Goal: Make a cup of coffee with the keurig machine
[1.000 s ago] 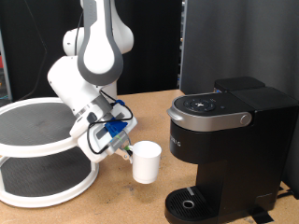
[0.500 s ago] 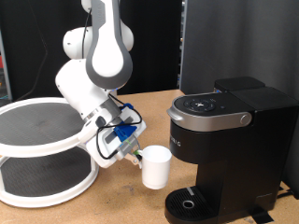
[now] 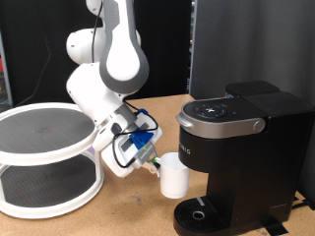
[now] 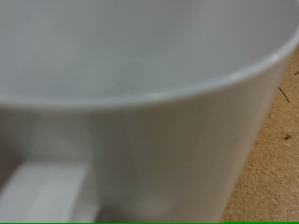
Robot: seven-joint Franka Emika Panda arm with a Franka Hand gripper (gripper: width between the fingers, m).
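One gripper (image 3: 155, 163): low over the wooden table (image 3: 128, 211), at the end of the white robot arm (image 3: 108, 69), its fingers clamped on the cup (image 3: 174, 176).
Cup: small, white, upright, lifted just clear of the table, held by its handle on the side toward the exterior view's left.
Cup position: just beside the front of the keurig machine (image 3: 241, 147), slightly above and to the exterior view's left of the round drip tray (image 3: 200, 214).
Wrist view: the cup's white wall (image 4: 140, 140) fills nearly the whole picture, with its handle (image 4: 47, 191) at one corner and a strip of table beside it.
Keurig machine: black, lid closed, silver-grey handle (image 3: 224, 125) across the front of its top.
Rack: round two-tier white stand (image 3: 44, 157) at the exterior view's left, well apart from the machine.
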